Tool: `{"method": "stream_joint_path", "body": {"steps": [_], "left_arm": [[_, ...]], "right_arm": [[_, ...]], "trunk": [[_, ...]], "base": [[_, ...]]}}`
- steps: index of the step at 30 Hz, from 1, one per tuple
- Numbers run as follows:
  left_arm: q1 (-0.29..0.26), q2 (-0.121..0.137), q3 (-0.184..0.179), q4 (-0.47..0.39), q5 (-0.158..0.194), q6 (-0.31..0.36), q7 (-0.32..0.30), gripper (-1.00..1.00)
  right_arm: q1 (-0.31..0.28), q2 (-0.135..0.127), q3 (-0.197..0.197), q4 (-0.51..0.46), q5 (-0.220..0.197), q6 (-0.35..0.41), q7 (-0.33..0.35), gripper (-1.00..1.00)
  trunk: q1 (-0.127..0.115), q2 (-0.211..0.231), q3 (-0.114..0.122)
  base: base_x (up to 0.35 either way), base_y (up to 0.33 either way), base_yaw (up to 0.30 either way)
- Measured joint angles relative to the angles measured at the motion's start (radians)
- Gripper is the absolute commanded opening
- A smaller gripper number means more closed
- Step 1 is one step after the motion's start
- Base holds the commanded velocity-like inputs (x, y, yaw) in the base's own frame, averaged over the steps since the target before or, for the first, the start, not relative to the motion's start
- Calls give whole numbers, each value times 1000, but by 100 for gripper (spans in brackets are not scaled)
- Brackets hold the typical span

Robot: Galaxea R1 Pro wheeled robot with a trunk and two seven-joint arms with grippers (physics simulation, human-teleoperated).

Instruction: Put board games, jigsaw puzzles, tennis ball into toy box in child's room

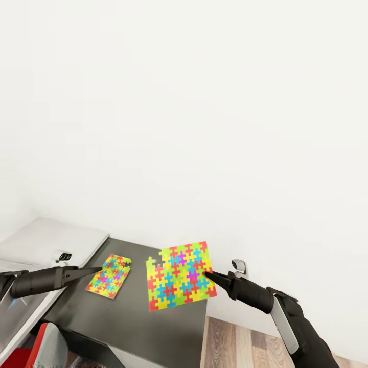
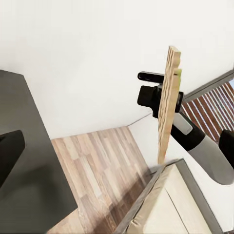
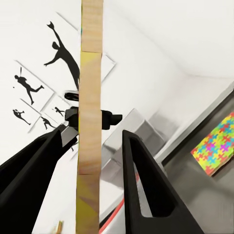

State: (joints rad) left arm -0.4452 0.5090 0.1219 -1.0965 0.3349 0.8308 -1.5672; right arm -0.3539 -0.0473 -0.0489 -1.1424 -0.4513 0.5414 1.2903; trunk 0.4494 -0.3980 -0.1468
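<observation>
**Right fingers grip a raised jigsaw; a second jigsaw lies on the dark cabinet at the left fingertips**

The right gripper [image 1: 208,276] is clamped on the larger jigsaw puzzle [image 1: 180,276], its dark fingers [image 3: 146,195] standing on either side of the board's thin wooden edge in the right wrist view. In the head view the puzzle is held up in the air, its colourful face turned toward the camera, slightly tilted, gripped at its 3 o'clock edge. The right arm [image 1: 286,317] reaches in from 4 o'clock, stretched out nearly straight.

The left gripper [image 1: 99,269] points toward 3 o'clock with its tip at the 9 o'clock edge of the smaller jigsaw puzzle [image 1: 109,276], which lies flat on the dark cabinet top [image 1: 138,322]. Whether these fingers are parted or closed, or actually touch the puzzle, cannot be told; one dark finger [image 2: 7,156] is cut off by the frame in the left wrist view. The left arm [image 1: 41,280] enters from 9 o'clock, roughly level.

A pale grey desk [image 1: 46,240] sits at 9 o'clock of the cabinet, partly cut off. A red object [image 1: 20,355] at 7 o'clock is too cropped to identify. Wood-plank floor [image 1: 240,342] shows at 5 o'clock, and a white wall [image 1: 204,128] stands behind.
</observation>
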Motion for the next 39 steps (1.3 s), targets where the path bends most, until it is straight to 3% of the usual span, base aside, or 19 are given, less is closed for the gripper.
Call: {"method": "stream_joint_path", "body": {"steps": [26,39], "left_arm": [[0,-1,-1,0,0,-1,0,100],[2,-2,-2,-1,-1,1,0,100]], "right_arm": [[0,0,0,0,0,0,-11,-100],[0,0,0,0,0,0,-11,-100]], "trunk": [[0,0,20],[0,0,24]], "base": [[-22,2,270],[-160,173,135]]}}
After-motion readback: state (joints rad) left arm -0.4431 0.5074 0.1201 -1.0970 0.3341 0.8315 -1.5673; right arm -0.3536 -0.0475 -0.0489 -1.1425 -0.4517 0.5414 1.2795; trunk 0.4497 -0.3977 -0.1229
